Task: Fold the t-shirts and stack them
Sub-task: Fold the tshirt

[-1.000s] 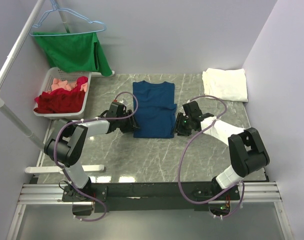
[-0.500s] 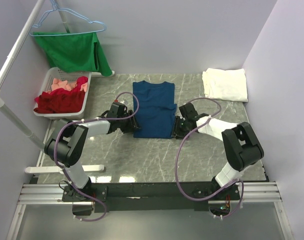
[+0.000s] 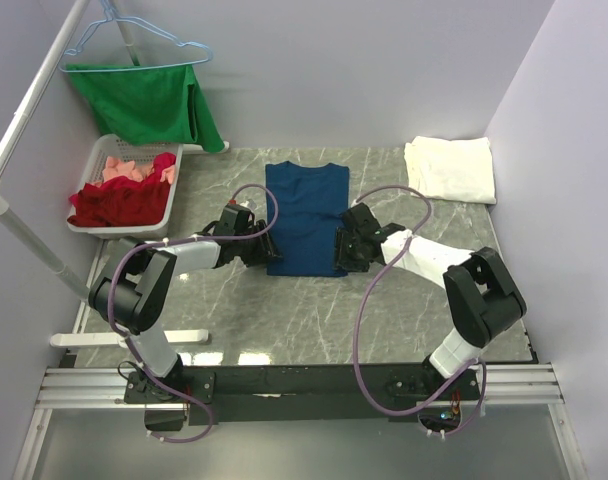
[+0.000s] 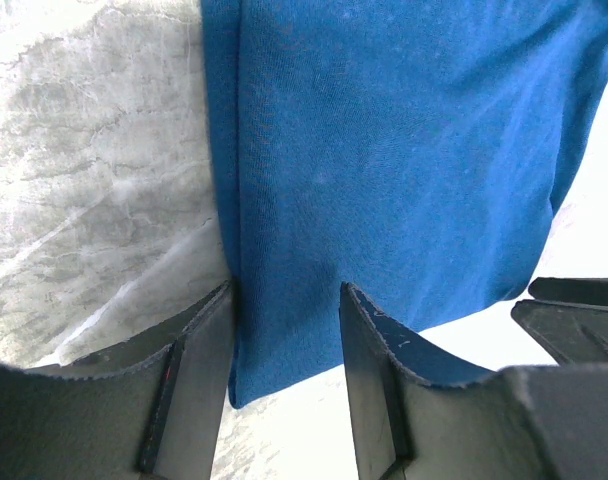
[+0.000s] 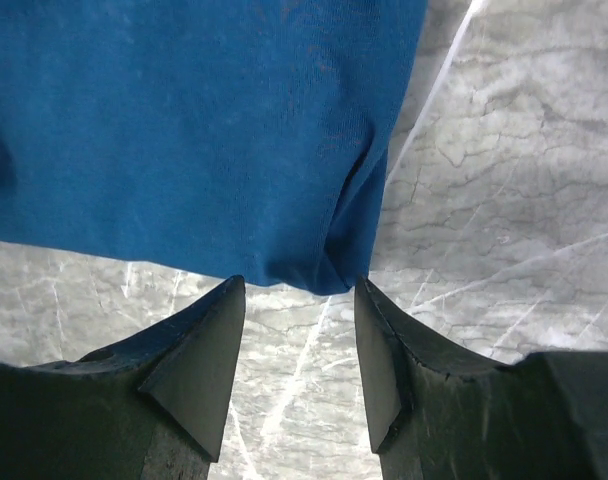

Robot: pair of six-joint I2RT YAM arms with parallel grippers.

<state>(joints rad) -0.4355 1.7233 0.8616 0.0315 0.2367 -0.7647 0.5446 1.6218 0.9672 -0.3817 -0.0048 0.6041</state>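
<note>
Main change from a second ago: right gripper [image 5: 299,290] in off the bare marble and now at the near right corner of the navy t-shirt [image 3: 306,215], jaws spread apart, that corner just poking in between the fingertips, nothing pinched. Little sleeve flap on the shirt's right edge no longer on show, behind the arm or tucked under, can't tell which. Left gripper [image 4: 284,300] parked same as before at the near left corner, jaws apart, straddling the folded left edge, cloth lying flat between the fingers, not squeezed. Shirt itself in the same spot mid-table, folded into a long narrow rectangle, collar toward the back wall. White t-shirt [image 3: 449,168] folded in the far right corner, well apart from the navy one. Containers next: white slatted laundry basket [image 3: 97,165] at far left, red garment [image 3: 119,203] and pink garment [image 3: 124,165] heaped inside. Green garment [image 3: 144,100] on a pale blue hanger [image 3: 134,35] just above it. Room-wise: a wide stretch of bare marble table [image 3: 314,310] between the shirt's near edge and the arm bases, an open strip between the two shirts, walls tight along the back and right, slanted white pole [image 3: 24,130] on the left.
</note>
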